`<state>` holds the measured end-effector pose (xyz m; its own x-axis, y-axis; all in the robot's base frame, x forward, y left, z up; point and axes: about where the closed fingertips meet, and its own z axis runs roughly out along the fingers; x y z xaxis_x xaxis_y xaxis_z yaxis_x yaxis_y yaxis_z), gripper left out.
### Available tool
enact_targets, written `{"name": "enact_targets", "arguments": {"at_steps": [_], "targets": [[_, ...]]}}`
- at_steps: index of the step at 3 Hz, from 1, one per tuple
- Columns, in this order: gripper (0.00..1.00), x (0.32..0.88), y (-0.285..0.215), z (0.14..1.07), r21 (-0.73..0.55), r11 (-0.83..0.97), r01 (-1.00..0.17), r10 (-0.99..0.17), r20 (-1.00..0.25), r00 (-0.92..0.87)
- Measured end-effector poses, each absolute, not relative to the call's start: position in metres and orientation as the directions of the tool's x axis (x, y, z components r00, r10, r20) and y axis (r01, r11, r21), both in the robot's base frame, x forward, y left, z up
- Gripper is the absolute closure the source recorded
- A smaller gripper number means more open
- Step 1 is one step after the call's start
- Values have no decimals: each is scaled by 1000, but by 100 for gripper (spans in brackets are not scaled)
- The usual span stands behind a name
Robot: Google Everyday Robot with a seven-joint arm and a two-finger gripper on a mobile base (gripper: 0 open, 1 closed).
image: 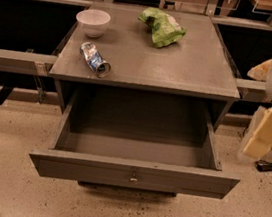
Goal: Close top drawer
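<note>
camera view. the top drawer [134, 173] stands pulled far out of the grey cabinet toward the near side. its inside is bare, and its front panel carries a small central knob [133, 178]. the gripper [268, 130] shows as a pale cream form at the right edge, beside the cabinet's right side and apart from the drawer front. whether its jaws are open or closed cannot be told.

on the tabletop [192, 68] rest three things:
- a white bowl [92, 22] at the far left
- a crumpled green bag [161, 27] at the far centre
- a can [95, 60] lying on its side near the left near edge

likely hazards:
- a push applied off centre, toward the drawer's right end where the gripper now is, may skew the drawer in its runners and jam it
- a hard shove may jolt the cabinet and set the can rolling off the tabletop
- an approach from the right may clip the drawer's near right corner before reaching the panel

writing: the can bears a blue and silver label and the bag a green print. no word on either can be read.
</note>
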<state>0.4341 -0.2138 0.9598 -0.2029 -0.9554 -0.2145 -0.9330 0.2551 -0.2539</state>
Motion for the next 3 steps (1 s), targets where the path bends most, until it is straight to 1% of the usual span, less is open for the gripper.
{"name": "enact_targets", "arguments": {"at_steps": [1, 2, 3], "targets": [[0, 420, -187, 910, -262, 150, -953, -965, -249, -83], [0, 410, -185, 880, -232, 111, -966, -971, -233, -56], [0, 411, -185, 882, -233, 117, -966, -970, -234, -61]]}}
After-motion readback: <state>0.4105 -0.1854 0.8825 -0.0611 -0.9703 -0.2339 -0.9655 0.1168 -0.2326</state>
